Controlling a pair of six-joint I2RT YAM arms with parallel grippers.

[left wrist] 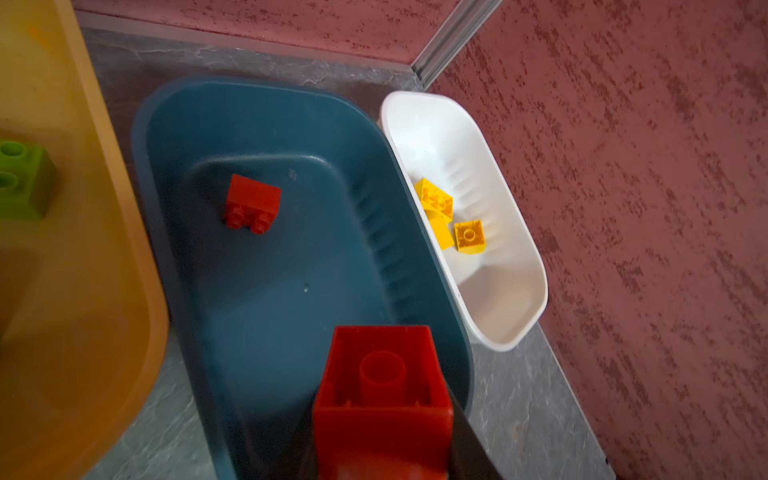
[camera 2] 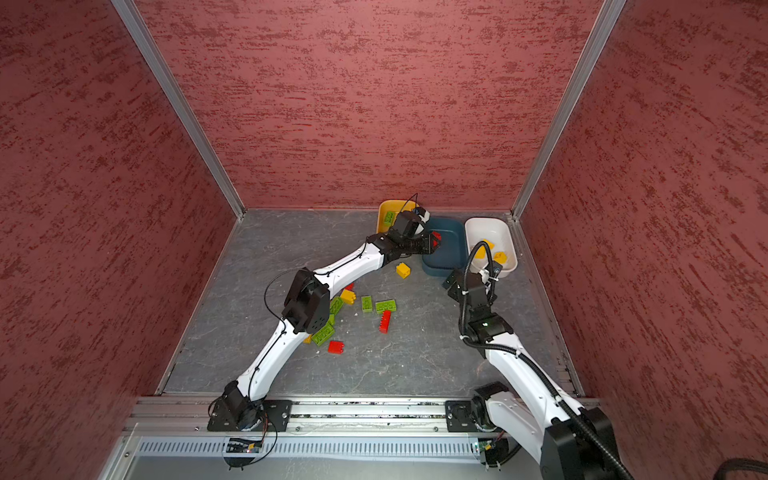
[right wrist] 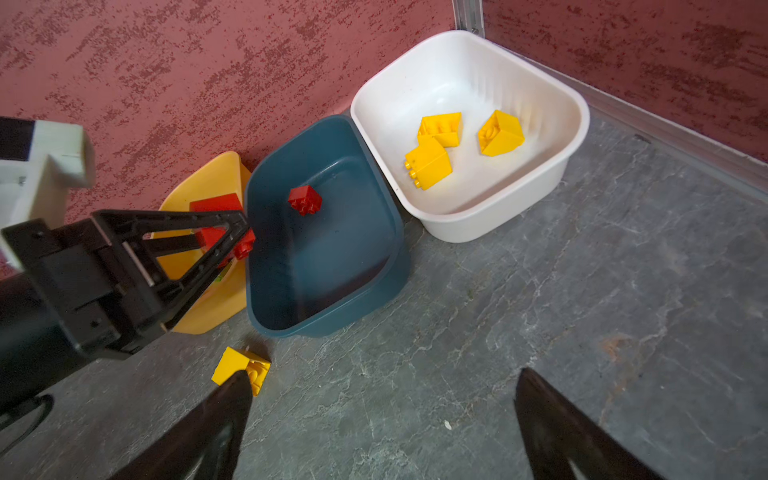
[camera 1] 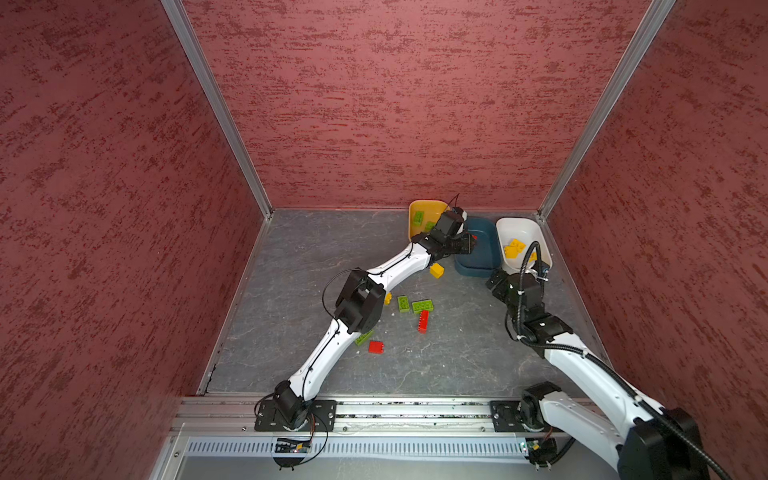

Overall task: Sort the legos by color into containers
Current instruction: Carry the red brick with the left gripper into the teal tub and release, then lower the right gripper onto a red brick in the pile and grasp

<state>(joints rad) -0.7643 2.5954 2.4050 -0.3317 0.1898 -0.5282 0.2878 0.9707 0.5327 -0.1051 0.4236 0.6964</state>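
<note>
My left gripper (right wrist: 245, 237) is clenched on a red brick (left wrist: 382, 399), which hangs at the lower middle of the left wrist frame, above the near end of the teal tub (left wrist: 266, 291). In the right wrist view the brick sits right at that tub's left rim, next to the yellow-orange tub (right wrist: 208, 307). I judge the main risk to be a release too close to the edge: the brick could clip the rim and tumble onto the floor (camera 1: 457, 353), or in with the green brick (left wrist: 20, 183). Dropped from height, it may also bounce off the hard plastic or knock the other red brick (left wrist: 252, 202) lying inside. My right gripper (right wrist: 382, 374) hangs released, holding nothing, near a loose yellow brick (right wrist: 237, 365) at lower left. Both arms are close there, and reaching now could bump them together. The white tub (right wrist: 457, 232), upper right, touches the teal one, so a nudge could shift both. The floor is a grey, veined, slate-like sheet. Mottled red walls (camera 1: 374, 104) with aluminium corner posts (camera 1: 216, 104) box it in, leaving little room behind the tubs.
</note>
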